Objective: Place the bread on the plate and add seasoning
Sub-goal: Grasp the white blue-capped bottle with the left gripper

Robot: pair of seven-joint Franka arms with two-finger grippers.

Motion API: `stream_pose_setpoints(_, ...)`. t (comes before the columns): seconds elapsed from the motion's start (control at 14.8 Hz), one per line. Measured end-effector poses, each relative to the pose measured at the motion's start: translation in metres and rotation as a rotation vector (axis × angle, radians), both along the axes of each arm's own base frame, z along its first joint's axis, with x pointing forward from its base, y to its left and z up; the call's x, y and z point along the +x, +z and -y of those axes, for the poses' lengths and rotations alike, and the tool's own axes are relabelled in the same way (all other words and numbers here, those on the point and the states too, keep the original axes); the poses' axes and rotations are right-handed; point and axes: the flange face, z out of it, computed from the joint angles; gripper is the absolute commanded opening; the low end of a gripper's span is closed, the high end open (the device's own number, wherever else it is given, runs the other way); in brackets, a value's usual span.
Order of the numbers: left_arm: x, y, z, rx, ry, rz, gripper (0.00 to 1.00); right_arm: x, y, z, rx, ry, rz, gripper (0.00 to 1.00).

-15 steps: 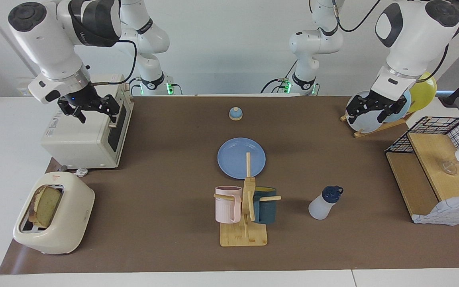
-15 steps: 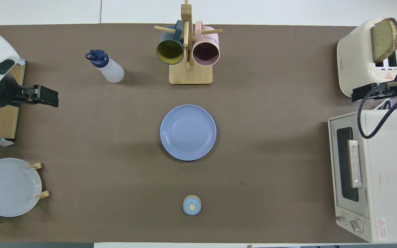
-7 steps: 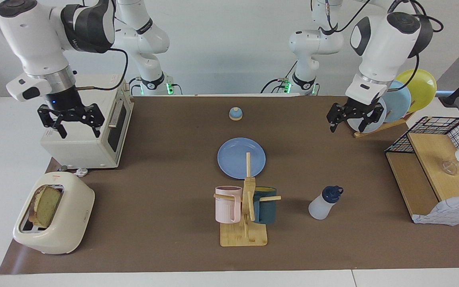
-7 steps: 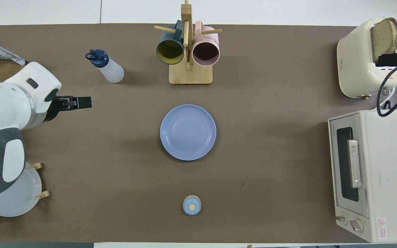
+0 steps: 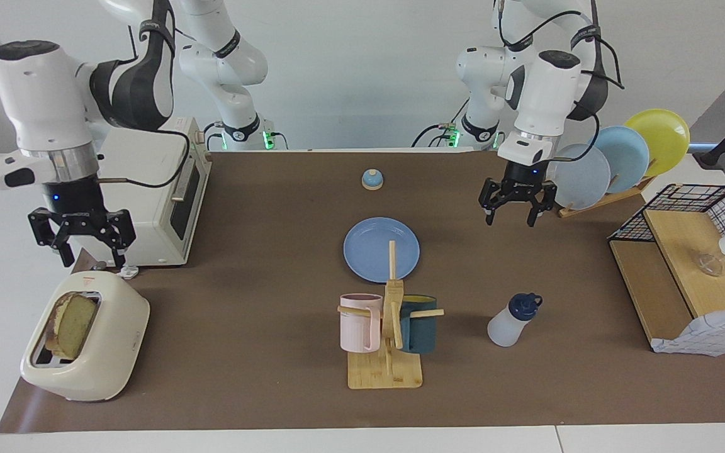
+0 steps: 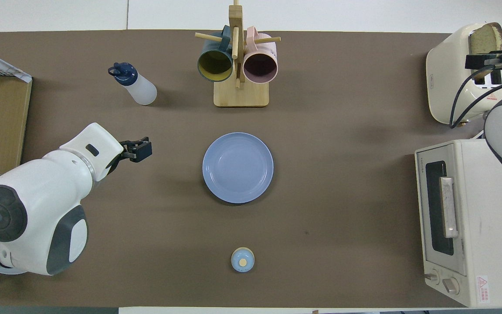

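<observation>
The bread [image 5: 72,324] [image 6: 484,37] stands upright in a slot of the cream toaster [image 5: 95,352] at the right arm's end of the table. My right gripper [image 5: 90,255] [image 6: 477,61] hangs open over the toaster, above the slice and not touching it. The medium-blue plate [image 5: 381,248] [image 6: 238,168] lies bare at the table's middle. The seasoning bottle [image 5: 513,321] [image 6: 135,85], whitish with a navy cap, stands farther from the robots than the plate, toward the left arm's end. My left gripper [image 5: 510,220] [image 6: 143,149] hovers open over the mat between plate and plate rack.
A white toaster oven [image 5: 142,214] sits beside the toaster, nearer to the robots. A wooden mug tree [image 5: 387,333] with two mugs stands just past the plate. Also here are a small bell [image 5: 372,180], a plate rack [image 5: 614,170] and a wire-and-wood shelf [image 5: 683,264].
My right gripper swung from over the toaster oven to over the toaster. My left gripper left the shelf's side and moved toward the table's middle. Both stayed open.
</observation>
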Motion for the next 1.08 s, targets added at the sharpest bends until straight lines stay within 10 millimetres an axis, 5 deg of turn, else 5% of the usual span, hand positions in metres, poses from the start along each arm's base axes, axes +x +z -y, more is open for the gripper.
stream_pose_setpoints(0.27,-0.010,-0.033,-0.004,-0.026,-0.002,0.070,1.00,-0.003,-0.005,0.020,-0.080,0.031,-0.025,0.88)
stream_pose_setpoints(0.54,0.000,-0.073,-0.006,-0.062,0.022,0.109,1.00,-0.002,-0.022,0.042,-0.079,0.005,-0.025,0.84)
stream_pose_setpoints(0.61,0.003,-0.083,-0.005,-0.075,0.034,0.117,1.00,0.001,-0.028,0.044,-0.076,0.000,-0.017,0.80)
stream_pose_setpoints(0.68,0.005,-0.091,-0.005,-0.084,0.044,0.118,1.00,0.003,-0.031,0.043,-0.073,-0.002,-0.009,0.57)
stream_pose_setpoints(1.08,0.037,-0.096,-0.001,-0.106,0.067,0.139,1.00,0.009,-0.027,0.039,-0.076,0.009,0.039,0.52)
